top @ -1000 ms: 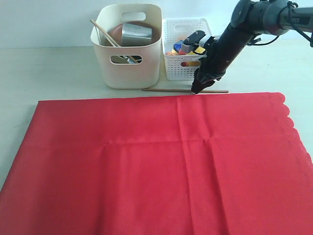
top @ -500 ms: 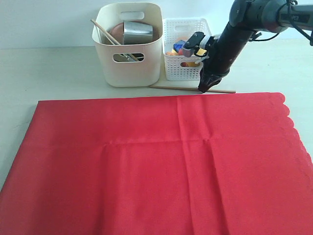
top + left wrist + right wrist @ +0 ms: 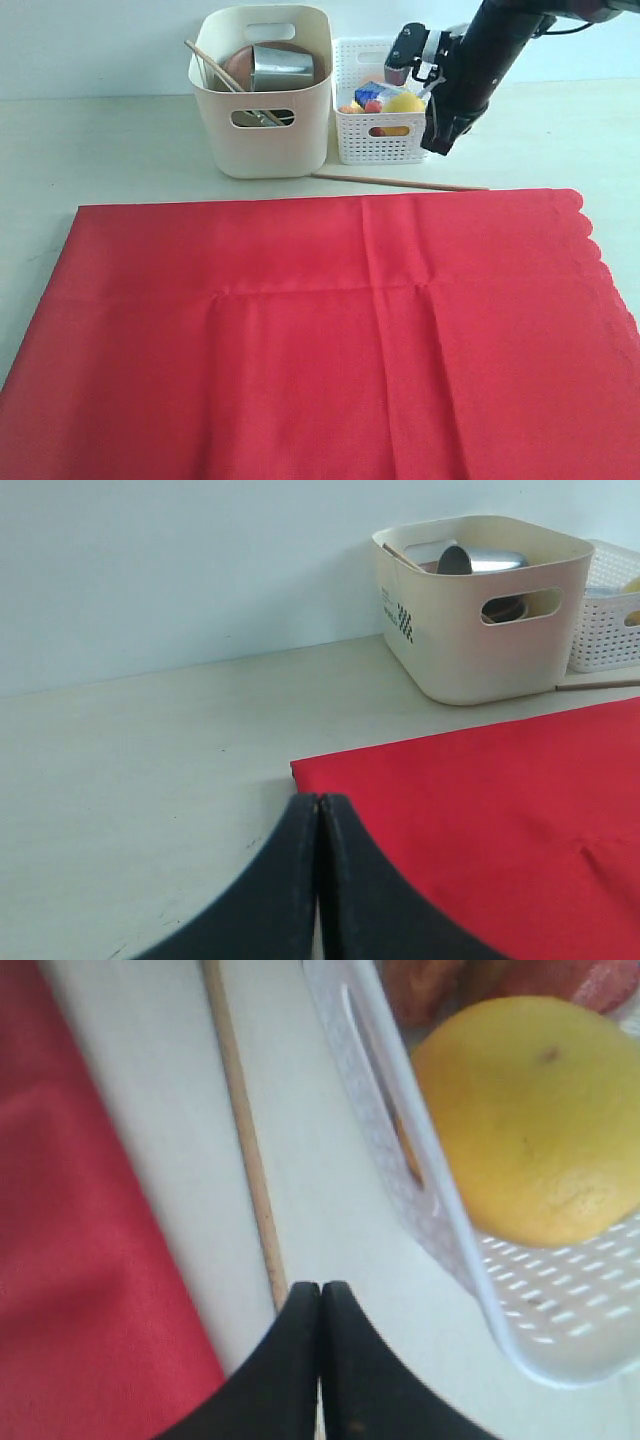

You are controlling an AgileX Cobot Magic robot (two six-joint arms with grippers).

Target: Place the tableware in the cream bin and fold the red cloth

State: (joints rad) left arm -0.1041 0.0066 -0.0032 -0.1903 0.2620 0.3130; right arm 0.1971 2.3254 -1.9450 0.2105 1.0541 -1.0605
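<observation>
Our right gripper (image 3: 437,145) is clenched on nothing. The chopstick (image 3: 400,181) lies flat on the table (image 3: 120,150) just below its jaws, beside the cloth (image 3: 320,330), likely too thin to catch. Our left gripper (image 3: 318,815) hangs clenched, with the bin (image 3: 480,630) well beyond its jaws.

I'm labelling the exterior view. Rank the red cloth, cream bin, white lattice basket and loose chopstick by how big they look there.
1. red cloth
2. cream bin
3. white lattice basket
4. loose chopstick: longer than the basket is wide, but so thin that it covers the least area.

Closed: left claw (image 3: 318,800), right claw (image 3: 320,1286)
</observation>
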